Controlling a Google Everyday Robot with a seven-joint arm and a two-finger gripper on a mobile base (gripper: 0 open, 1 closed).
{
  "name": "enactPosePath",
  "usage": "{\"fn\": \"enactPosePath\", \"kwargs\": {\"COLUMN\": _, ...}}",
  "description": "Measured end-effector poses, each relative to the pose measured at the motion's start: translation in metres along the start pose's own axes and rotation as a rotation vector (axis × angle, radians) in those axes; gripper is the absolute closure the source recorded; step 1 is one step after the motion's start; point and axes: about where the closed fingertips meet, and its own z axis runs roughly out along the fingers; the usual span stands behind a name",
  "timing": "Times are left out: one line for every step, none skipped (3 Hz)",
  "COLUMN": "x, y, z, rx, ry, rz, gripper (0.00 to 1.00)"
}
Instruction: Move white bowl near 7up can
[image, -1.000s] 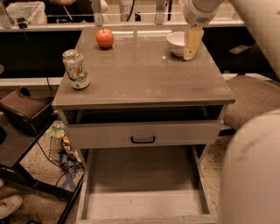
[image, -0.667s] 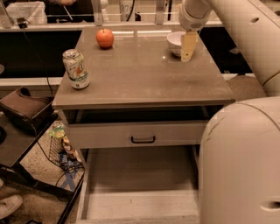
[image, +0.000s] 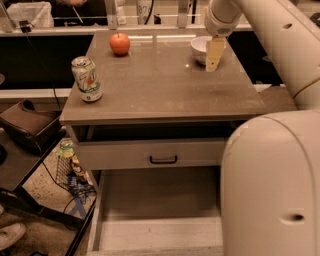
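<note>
At the far right corner of the table (image: 165, 90), the gripper (image: 214, 61) hangs at the white bowl's (image: 200, 47) right rim, its grip impossible to tell, while the 7up can (image: 87, 79) stands upright well apart at the near left edge and an apple (image: 120, 44) sits far left.

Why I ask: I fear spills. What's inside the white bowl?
The white bowl looks empty where its interior shows; the hand, in front of its right side, covers the rest.
</note>
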Motion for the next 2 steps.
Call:
{"fn": "enactPosePath", "kwargs": {"x": 0.01, "y": -0.003, "z": 0.047, "rx": -0.049, "ry": -0.019, "rz": 0.025, "gripper": 0.0}}
{"fn": "enactPosePath", "kwargs": {"x": 0.012, "y": -0.001, "z": 0.074, "rx": -0.08, "ry": 0.0, "rz": 0.013, "gripper": 0.0}}
